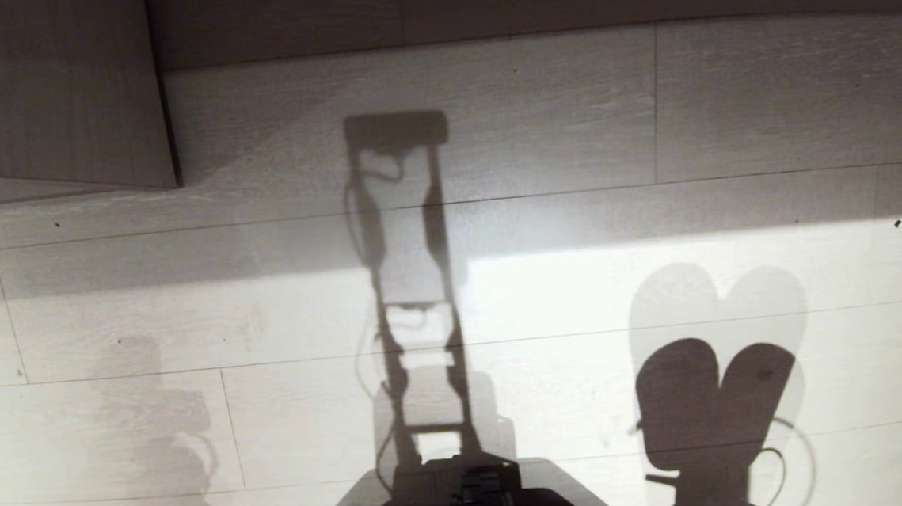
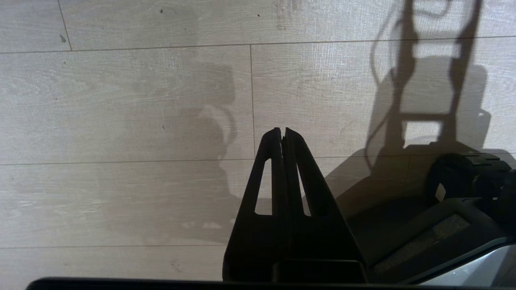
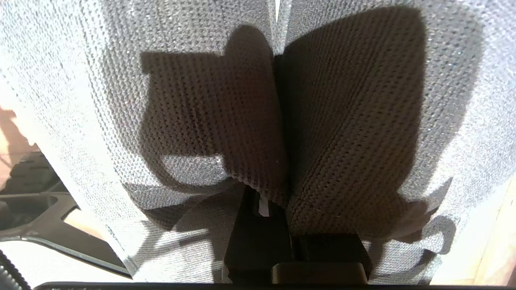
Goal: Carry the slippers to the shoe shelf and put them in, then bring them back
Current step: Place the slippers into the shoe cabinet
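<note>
Right now your head camera looks straight down at a pale wood-plank floor [image 1: 537, 120], with dark seams running between the boards. A bright band of sunlight crosses the middle of it, while the far strip lies in shade. Across the lit boards falls the robot's shadow [image 1: 410, 288]: a tall, ladder-like shape with looping cables. At the far left corner, a grey-brown wood panel [image 1: 43, 91] of some furniture meets the floor; you cannot tell which piece it belongs to.

Your right gripper [image 3: 282, 193] is clamped on the slippers [image 3: 363, 121], pinching the two together where their inner edges meet. Their knitted blue-grey fabric fills nearly all of the right wrist view. In the head view the pair shows as a dark, heart-shaped silhouette at the lower right, raised above the floor, with its own paler shadow spread on the boards beyond it.

Your left gripper [image 2: 282, 133] hangs over bare floor beside the robot's dark base [image 2: 443, 225]. Its fingers are pressed together with nothing between them.
</note>
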